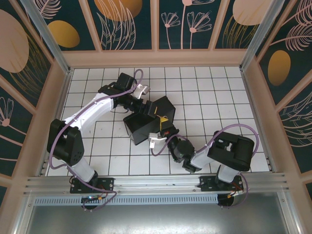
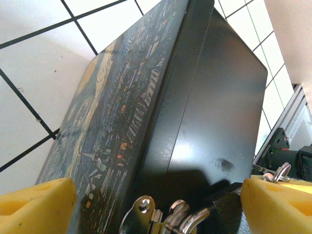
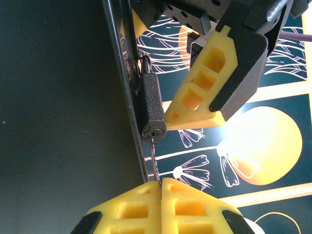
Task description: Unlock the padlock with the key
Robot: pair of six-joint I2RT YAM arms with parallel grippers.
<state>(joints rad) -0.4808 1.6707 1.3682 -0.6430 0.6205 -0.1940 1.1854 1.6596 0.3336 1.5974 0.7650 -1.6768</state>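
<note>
The small dark padlock hangs from the hasp of the black box with the painted lid, keyhole toward my right gripper. My right gripper is shut on the thin key. The key's blade points up and its tip meets the keyhole. My left gripper stands open and straddles the box's hasp edge. One of its yellow fingers lies right beside the padlock body. In the top view the left gripper and the right gripper meet over the middle of the box.
The box rests tilted on the white tiled floor, in the middle of the cell. Wooden walls with painted panels enclose the floor. A metal rail runs along the near edge by the arm bases.
</note>
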